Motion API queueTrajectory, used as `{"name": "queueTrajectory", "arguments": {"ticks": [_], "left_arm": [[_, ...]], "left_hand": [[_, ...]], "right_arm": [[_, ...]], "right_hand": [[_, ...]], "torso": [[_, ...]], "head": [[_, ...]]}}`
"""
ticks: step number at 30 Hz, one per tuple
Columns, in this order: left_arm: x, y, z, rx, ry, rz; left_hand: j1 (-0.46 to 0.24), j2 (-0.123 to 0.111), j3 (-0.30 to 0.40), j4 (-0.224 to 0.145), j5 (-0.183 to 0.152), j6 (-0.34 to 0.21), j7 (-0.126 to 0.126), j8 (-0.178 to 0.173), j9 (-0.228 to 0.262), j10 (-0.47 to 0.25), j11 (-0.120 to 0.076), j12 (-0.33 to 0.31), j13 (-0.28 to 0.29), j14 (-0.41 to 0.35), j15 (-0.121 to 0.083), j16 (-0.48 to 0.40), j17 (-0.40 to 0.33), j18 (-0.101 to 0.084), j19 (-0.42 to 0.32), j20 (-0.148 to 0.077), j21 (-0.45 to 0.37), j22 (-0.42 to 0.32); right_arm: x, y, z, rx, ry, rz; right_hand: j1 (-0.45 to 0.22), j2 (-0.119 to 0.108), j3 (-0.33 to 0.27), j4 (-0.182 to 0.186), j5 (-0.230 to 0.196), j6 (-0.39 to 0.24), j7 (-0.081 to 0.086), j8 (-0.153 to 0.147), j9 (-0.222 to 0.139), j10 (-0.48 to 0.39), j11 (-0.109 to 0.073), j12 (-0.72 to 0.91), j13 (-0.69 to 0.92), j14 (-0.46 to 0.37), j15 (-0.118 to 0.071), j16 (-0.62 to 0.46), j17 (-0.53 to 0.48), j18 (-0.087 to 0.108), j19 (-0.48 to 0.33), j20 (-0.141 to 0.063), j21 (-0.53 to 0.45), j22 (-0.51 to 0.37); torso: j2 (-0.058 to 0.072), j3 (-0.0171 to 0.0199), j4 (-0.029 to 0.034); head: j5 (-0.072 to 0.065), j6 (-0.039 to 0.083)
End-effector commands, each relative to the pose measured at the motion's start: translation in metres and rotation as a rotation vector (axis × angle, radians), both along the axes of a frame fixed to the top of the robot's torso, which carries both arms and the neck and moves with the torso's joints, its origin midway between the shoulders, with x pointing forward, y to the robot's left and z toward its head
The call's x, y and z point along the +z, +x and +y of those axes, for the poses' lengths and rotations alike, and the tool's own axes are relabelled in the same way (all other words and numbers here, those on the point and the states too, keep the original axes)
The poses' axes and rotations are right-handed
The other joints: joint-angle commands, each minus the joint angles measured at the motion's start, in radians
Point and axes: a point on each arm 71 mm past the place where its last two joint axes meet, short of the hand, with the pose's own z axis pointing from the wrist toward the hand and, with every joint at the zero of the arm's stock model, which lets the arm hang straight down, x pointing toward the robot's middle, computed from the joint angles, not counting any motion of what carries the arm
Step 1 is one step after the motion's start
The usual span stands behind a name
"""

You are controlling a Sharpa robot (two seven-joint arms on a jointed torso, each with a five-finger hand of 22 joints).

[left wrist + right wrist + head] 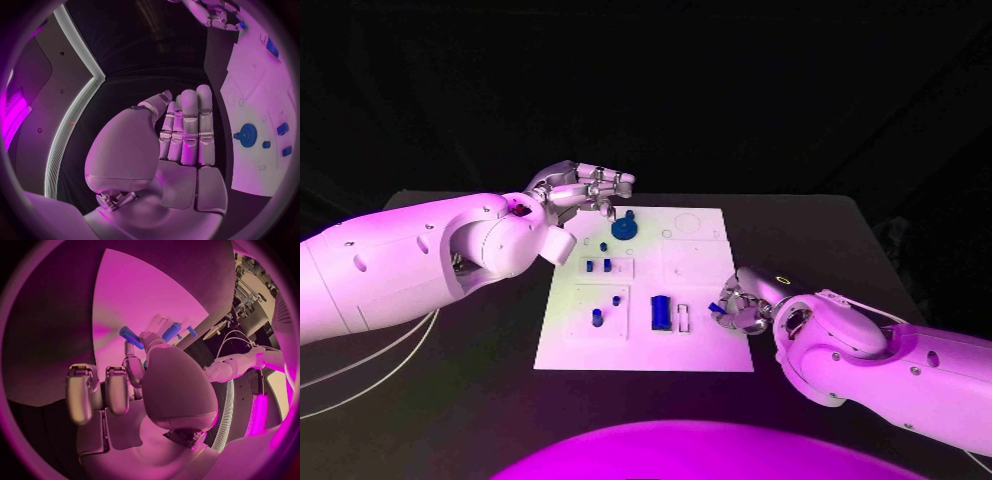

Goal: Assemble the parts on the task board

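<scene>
Right fingers: the right hand [744,303] pinches a small blue part [717,309] between thumb and a fingertip at the right edge of the task board [701,352]; its other fingers [83,392] curl loosely, holding nothing.
Left fingers: the left hand [583,187] hovers at the board's far left corner with its fingers [188,131] straight, side by side and empty.
Why held so: the part sits out at the fingertips, probably so it can be turned and lowered into a seat.
Why parked: the left hand seems kept off the board to leave the right one room.
Parts on board: a blue gear [625,228] near the far edge; two small pegs [599,266] below it; a tall blue block [661,312] beside a pale holder [685,318].
Hard to tell: the pinched part's exact shape, and which recess it is meant for.
</scene>
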Motion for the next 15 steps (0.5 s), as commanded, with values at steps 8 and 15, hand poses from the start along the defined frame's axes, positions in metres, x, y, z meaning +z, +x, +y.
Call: {"name": "queueTrajectory", "arguments": {"ticks": [8,15], "left_arm": [[0.001,-0.001,-0.004,-0.018,-0.010,-0.003],[0.001,-0.001,-0.005,-0.022,-0.011,-0.003]], "left_hand": [[0.001,0.008,-0.006,-0.002,-0.005,-0.002,-0.002,0.002,-0.001,-0.005,0.002,0.006,0.001,-0.007,-0.002,0.004,-0.002,0.014,0.009,-0.001,-0.007,-0.001],[0.001,0.008,-0.006,-0.002,-0.005,-0.002,-0.002,0.002,-0.001,-0.005,0.002,0.006,0.001,-0.007,-0.002,0.004,-0.002,0.014,0.009,-0.001,-0.007,-0.001]], "right_arm": [[-0.003,0.001,0.012,-0.115,0.212,0.099],[-0.011,0.004,0.022,-0.141,0.254,0.189]], "right_hand": [[-0.037,-0.005,0.147,-0.123,-0.009,-0.006,-0.001,0.009,0.013,0.005,0.005,0.008,0.006,0.078,-0.006,0.007,0.133,-0.017,0.061,-0.006,0.002,0.235],[-0.045,-0.006,0.151,-0.122,-0.010,-0.006,-0.002,0.010,0.016,0.006,0.005,0.011,0.008,0.078,-0.006,0.006,0.132,-0.016,0.060,-0.006,-0.001,0.234]], "torso": [[0.000,-0.0001,-0.0019],[0.001,0.0009,-0.0015]], "head": [[-0.001,0.000],[-0.001,-0.001]]}}
